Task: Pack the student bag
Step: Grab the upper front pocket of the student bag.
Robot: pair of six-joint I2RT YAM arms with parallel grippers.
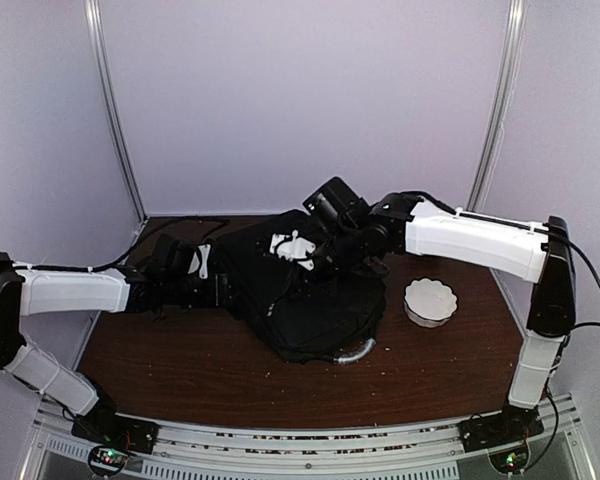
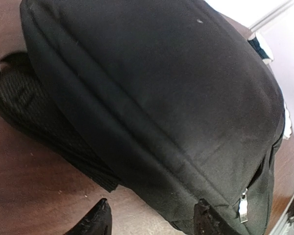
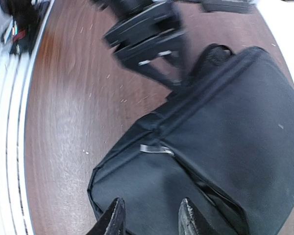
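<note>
student bag (image 1: pixel 310 300) flat on worktop (image 1: pixel 180 370). left gripper (image 2: pixel 152 220) spread at its corner; right gripper (image 3: pixel 152 215) half-parted over fabric, hold unclear. might shove it into bowl (image 1: pixel 430 300) at frame right, or snag strap (image 2: pixel 24 98).

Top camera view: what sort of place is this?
Probably a robot lab test booth: a left arm and right arm bolted at the edge of a wooden table, pale panels on metal posts closing it in, with a student bag and white bowl as props.
</note>
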